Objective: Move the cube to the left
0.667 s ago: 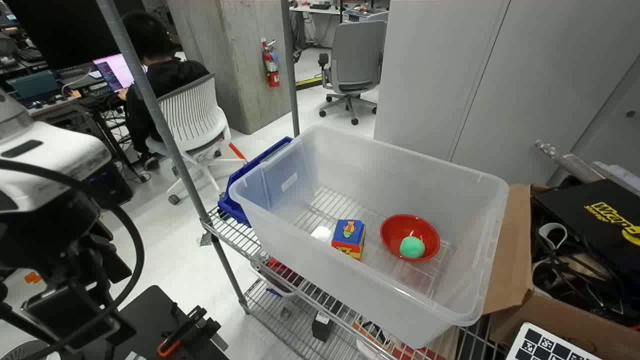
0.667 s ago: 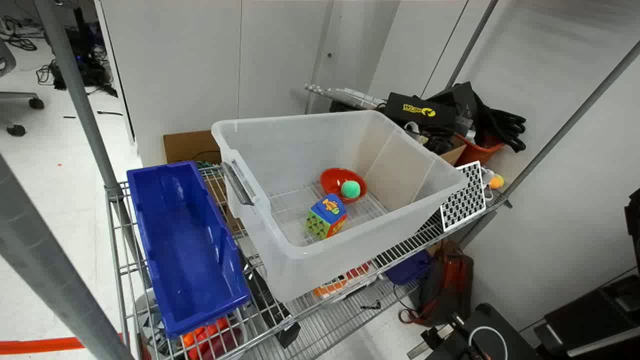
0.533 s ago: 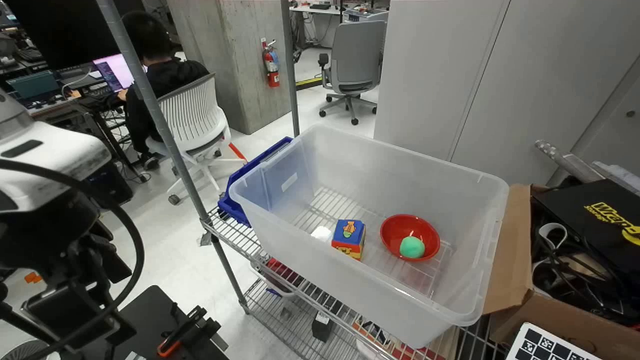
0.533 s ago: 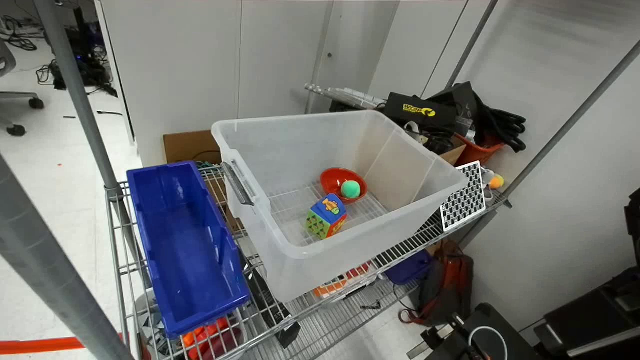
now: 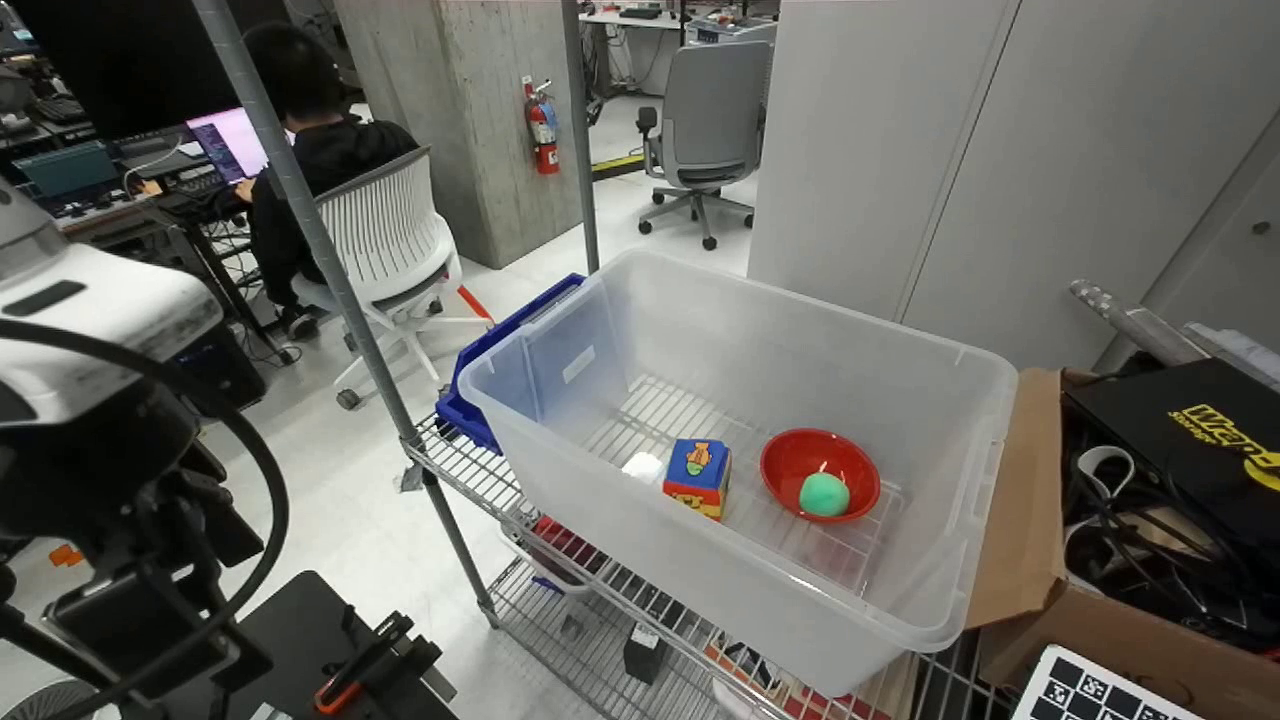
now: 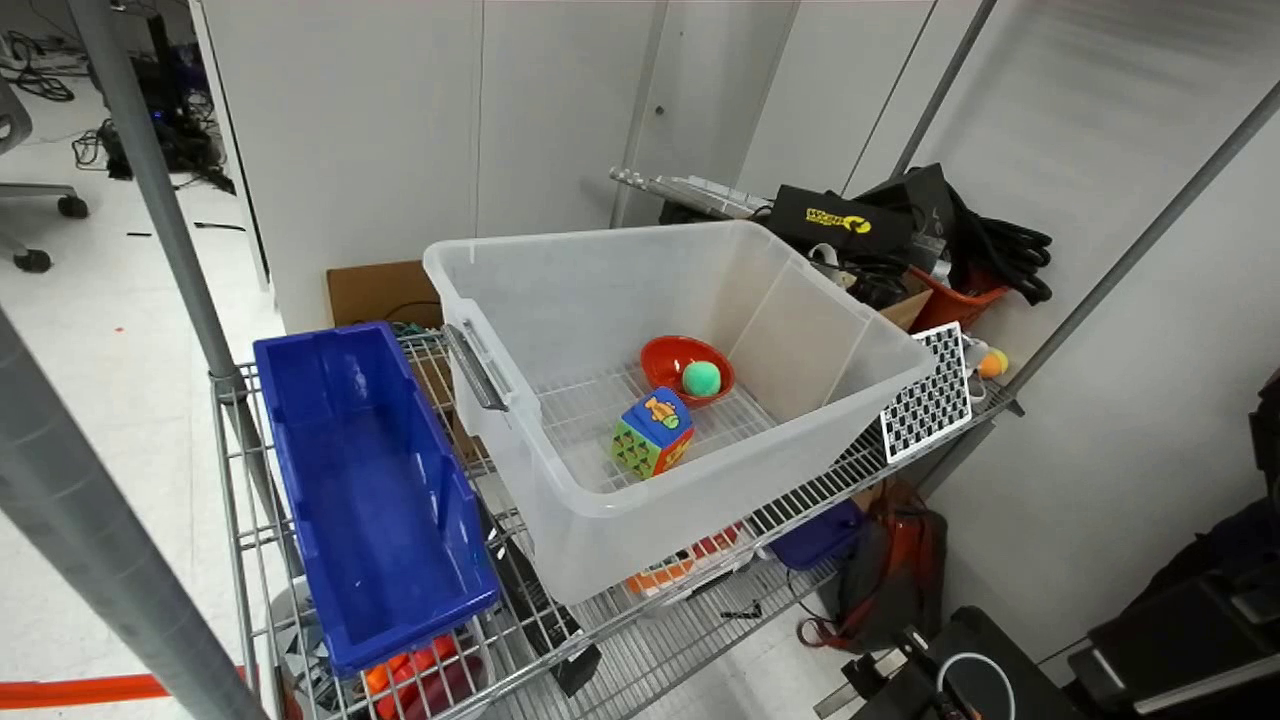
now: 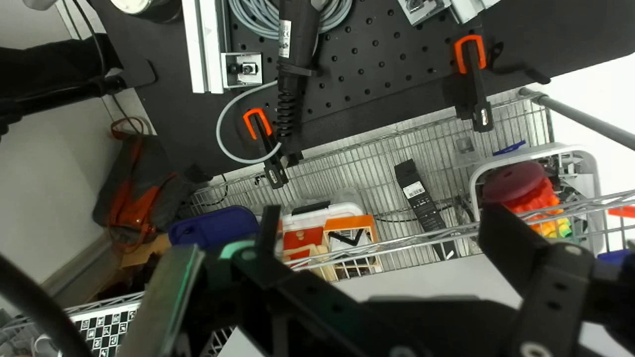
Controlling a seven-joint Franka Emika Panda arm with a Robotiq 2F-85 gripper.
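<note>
The cube (image 5: pixel 697 475) has a blue top with an orange fish and red, yellow and green sides. It rests on the floor of a clear plastic bin (image 5: pixel 780 330), close to the near wall. It also shows in an exterior view (image 6: pixel 655 432). A red bowl (image 5: pixel 805 455) with a green ball (image 5: pixel 824 495) in it sits beside the cube. My gripper (image 7: pixel 382 223) is open and empty in the wrist view, with the fingers wide apart. It hangs outside the bin, over the lower shelf area. The cube is out of the wrist view.
A blue bin (image 6: pixel 375 480) stands beside the clear bin on the wire shelf (image 6: pixel 640 600). Metal posts (image 5: pixel 330 260) rise at the shelf corners. A cardboard box (image 5: pixel 1015 500) with black items stands at the other end. A black work surface (image 7: pixel 367 74) with clamps shows in the wrist view.
A dark form at the right edge of an exterior view has shifted slightly. The cube, bowl, ball and arm show no visible movement.
</note>
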